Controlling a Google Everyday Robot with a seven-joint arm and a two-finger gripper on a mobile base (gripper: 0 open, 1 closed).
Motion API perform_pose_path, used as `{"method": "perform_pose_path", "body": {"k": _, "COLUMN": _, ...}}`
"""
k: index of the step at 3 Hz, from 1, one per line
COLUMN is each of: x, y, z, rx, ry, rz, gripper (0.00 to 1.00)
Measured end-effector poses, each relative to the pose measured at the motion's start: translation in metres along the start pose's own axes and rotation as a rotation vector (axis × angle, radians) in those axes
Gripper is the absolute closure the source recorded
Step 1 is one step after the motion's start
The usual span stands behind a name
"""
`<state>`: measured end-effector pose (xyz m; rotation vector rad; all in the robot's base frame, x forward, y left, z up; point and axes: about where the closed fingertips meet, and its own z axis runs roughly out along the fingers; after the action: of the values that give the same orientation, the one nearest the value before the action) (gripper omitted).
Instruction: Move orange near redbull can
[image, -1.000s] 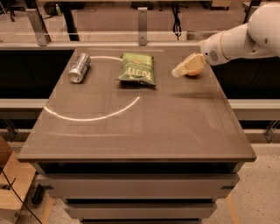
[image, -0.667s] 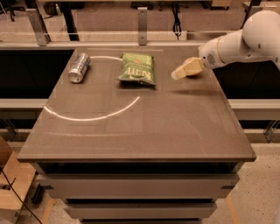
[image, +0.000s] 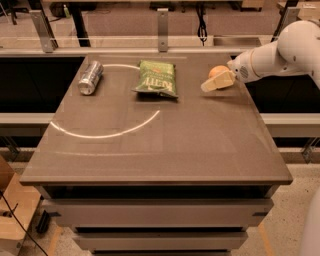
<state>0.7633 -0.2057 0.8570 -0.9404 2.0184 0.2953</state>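
Orange (image: 217, 71) now peeks out just behind the gripper (image: 216, 84), which has dipped lower at the table's (image: 165, 150) far right; whether it is spread or clamped cannot be told. The redbull can (image: 91, 77) lies well apart at far left, beyond the chip bag (image: 156, 78), so the carry seems not yet begun.
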Motion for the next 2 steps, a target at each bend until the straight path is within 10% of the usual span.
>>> {"method": "perform_pose_path", "body": {"k": 2, "x": -0.0075, "y": -0.0021, "z": 0.0075, "rx": -0.017, "ry": 0.011, "rz": -0.050, "gripper": 0.64}}
